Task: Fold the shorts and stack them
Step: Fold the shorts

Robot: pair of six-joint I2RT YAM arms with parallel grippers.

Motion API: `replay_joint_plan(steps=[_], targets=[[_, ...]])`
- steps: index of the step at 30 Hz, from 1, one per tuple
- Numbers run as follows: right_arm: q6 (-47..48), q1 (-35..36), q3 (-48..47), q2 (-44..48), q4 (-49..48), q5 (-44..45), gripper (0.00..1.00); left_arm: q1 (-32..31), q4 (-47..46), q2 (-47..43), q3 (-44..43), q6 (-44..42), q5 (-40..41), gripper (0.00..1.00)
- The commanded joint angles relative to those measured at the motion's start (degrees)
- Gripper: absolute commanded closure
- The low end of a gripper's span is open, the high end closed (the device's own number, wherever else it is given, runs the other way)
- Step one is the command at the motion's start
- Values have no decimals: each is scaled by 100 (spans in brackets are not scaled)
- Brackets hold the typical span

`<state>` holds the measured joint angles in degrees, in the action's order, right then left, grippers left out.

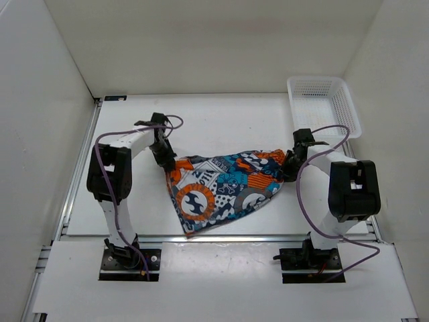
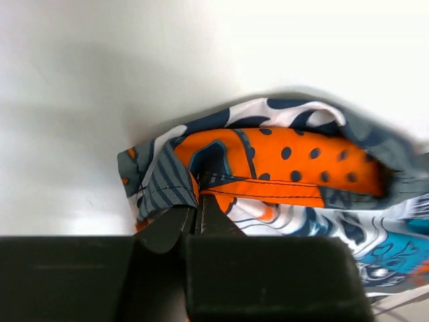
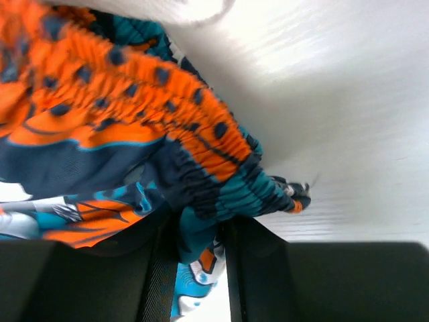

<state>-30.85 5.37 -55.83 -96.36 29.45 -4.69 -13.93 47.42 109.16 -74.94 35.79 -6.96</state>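
The printed shorts lie on the white table between my two arms, spread from left to right with a point toward the front edge. My left gripper is shut on the shorts' left corner; in the left wrist view its jaws pinch the orange hem tightly. My right gripper is slightly open around the right corner; in the right wrist view the gathered orange and teal waistband passes between its fingers. Both corners look held slightly off the table.
A white plastic mesh basket stands at the back right corner. White walls close in the table on three sides. A metal rail runs along the table's front edge, close to the shorts' lowest point.
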Motion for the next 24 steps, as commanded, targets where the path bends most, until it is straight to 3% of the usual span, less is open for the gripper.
replay_joint_plan(steps=[1,4,6,7,8,10,13,15,19,21,24], targets=[[-289,279,222,29,-89,-76,67,461,65,227,-915,-326,107,90],[-728,797,275,195,-89,82,60,576,530,903,-2180,-459,351,90],[-1019,1105,275,398,25,152,43,629,987,1326,-3161,-607,520,84],[-1080,1185,188,477,95,152,21,681,1128,1431,-3472,-608,720,79],[-1133,1247,117,643,218,152,12,681,1268,1519,-3762,-678,801,72],[-1134,1361,-215,819,437,152,0,830,1612,1643,-4510,-845,863,42],[-923,1301,-594,1215,1017,661,0,980,1849,1460,-4881,-977,925,9],[-713,1126,-884,1523,1263,863,0,1033,1911,1205,-4768,-978,977,1],[-161,818,-1227,1446,1265,1093,0,1199,1657,30,-3628,-969,1180,6],[104,703,-1412,1217,1335,1032,0,1340,1412,-411,-2521,-811,1180,18],[614,641,-1684,664,1248,848,0,1770,727,-1080,-983,-573,531,23]])
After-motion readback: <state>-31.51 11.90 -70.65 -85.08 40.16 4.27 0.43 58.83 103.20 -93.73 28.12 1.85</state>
